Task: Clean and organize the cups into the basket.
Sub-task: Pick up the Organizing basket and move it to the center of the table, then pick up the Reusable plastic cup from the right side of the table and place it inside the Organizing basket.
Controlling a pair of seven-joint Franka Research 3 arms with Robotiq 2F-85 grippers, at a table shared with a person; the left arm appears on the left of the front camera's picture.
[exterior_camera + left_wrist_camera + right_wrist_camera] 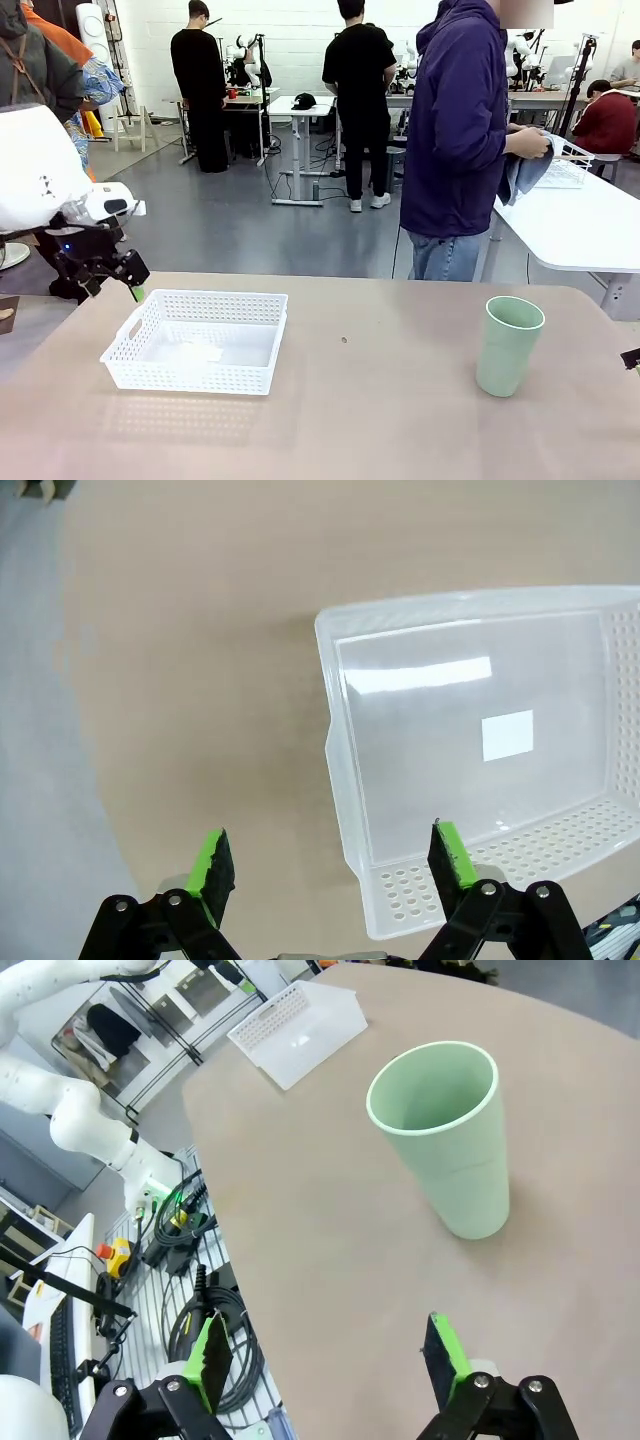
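Observation:
A pale mint green cup [508,345] stands upright on the tan table at the right. In the right wrist view the same cup [445,1135] is a little ahead of my right gripper [328,1352], which is open with nothing between its fingers. The white lattice basket [197,341] sits at the table's left, with nothing in it. My left gripper [331,858] hangs open above the basket's [340,780] far left corner, one green pad over the table and the other over the basket rim. In the front view the left gripper [115,275] is by the basket's far left corner.
A person in a dark blue hoodie [460,120] stands at the far side, turned away, holding a grey cloth [525,170] near a white wire rack [565,165] on a neighbouring white table. The tan table's [380,400] middle is bare between basket and cup.

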